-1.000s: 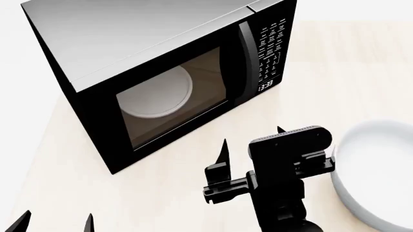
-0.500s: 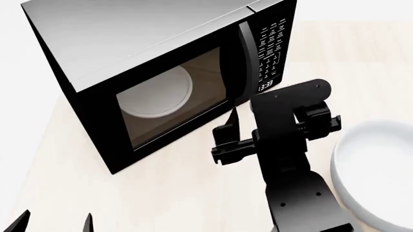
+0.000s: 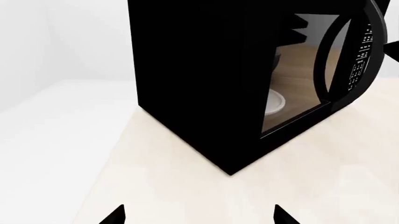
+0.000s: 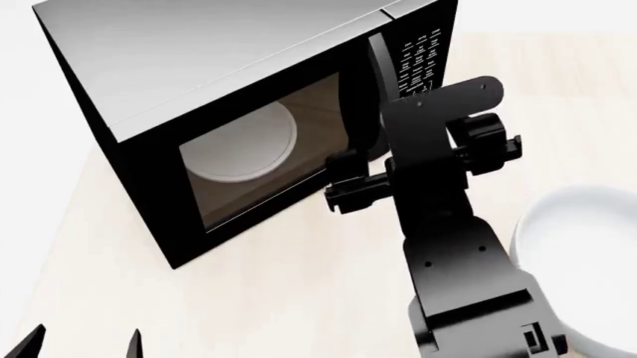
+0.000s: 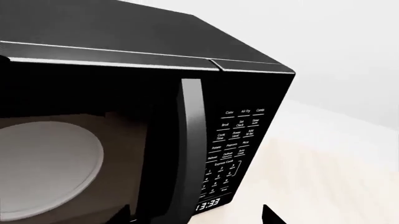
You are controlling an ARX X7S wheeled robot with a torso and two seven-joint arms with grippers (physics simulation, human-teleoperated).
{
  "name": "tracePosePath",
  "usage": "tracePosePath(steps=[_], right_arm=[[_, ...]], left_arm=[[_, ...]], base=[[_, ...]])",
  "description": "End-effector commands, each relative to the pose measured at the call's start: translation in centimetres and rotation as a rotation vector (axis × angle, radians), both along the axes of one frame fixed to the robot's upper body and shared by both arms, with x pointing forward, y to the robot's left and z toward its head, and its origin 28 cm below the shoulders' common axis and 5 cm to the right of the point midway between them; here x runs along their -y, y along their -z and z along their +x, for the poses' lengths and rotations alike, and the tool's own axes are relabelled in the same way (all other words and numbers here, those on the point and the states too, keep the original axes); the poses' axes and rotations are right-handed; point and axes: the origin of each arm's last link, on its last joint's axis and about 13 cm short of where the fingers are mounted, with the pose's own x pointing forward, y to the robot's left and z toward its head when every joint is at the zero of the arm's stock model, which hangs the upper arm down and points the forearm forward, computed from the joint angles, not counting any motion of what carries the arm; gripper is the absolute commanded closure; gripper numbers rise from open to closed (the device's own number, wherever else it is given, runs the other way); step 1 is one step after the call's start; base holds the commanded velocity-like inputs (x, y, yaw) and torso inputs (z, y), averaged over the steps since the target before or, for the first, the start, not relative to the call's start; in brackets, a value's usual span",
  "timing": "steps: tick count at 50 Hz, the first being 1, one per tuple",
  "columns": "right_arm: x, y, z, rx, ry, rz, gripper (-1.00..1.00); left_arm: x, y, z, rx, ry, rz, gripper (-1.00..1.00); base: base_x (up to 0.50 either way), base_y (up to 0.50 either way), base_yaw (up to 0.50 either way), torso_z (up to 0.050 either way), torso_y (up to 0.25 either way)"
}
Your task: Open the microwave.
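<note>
The black microwave (image 4: 229, 112) with a grey top stands at the back left of the table, door shut. Its vertical bar handle (image 4: 378, 82) is next to the keypad (image 4: 418, 67), and the white turntable plate (image 4: 244, 145) shows through the glass. My right gripper (image 4: 383, 149) is open and empty, right in front of the handle's lower end. In the right wrist view the handle (image 5: 192, 140) stands between the gripper's (image 5: 198, 217) spread fingertips, left of the clock (image 5: 208, 204); I cannot tell if they touch it. My left gripper (image 4: 85, 344) is open and empty at the near left, and its wrist view (image 3: 198, 217) shows the microwave's (image 3: 193, 84) side.
A large white bowl (image 4: 577, 253) sits at the right, close beside my right arm. The pale wooden table (image 4: 249, 298) stretches in front of the microwave. The table's left edge (image 4: 60, 224) runs near the microwave's left side.
My right arm has moved forward from the table's front, bringing its open gripper up to the lower part of the door handle. The left gripper and the microwave have not moved.
</note>
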Motion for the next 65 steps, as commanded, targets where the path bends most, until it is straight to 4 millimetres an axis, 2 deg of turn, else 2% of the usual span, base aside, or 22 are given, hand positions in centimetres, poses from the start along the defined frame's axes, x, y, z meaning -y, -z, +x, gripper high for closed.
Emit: tracePosePath(steps=[1,14,35,59,60,65], right_arm=[[-0.4,-0.4,1.4,-0.004,0.002,-0.024,-1.00],[-0.4,0.4,2.5,-0.031,0.027,-0.062,-1.00],[-0.5,0.3,4.6,-0.032,0.034,-0.060,-1.00],[-0.6,0.7,5.6,-0.043,0.042,-0.062,-1.00],[-0.6,0.7,5.6,-0.041,0.043,-0.061,1.00],[-0.5,0.7,5.2,-0.035,0.037,-0.055,1.00]], left_arm=[[-0.1,-0.1,0.0,0.000,0.001,-0.005,-1.00],[-0.1,-0.2,-0.1,0.002,-0.001,-0.008,-1.00],[-0.1,0.0,0.0,-0.001,0.001,-0.005,-1.00],[-0.1,0.3,0.0,-0.012,0.003,0.000,-1.00],[-0.1,0.3,0.0,-0.012,0.003,0.000,-1.00],[0.0,0.3,0.0,-0.010,0.005,0.002,-1.00]], base=[[0.00,0.00,0.00,0.000,0.000],[0.00,0.00,0.00,0.000,0.000],[0.00,0.00,0.00,0.000,0.000],[0.00,0.00,0.00,0.000,0.000],[0.00,0.00,0.00,0.000,0.000],[0.00,0.00,0.00,0.000,0.000]])
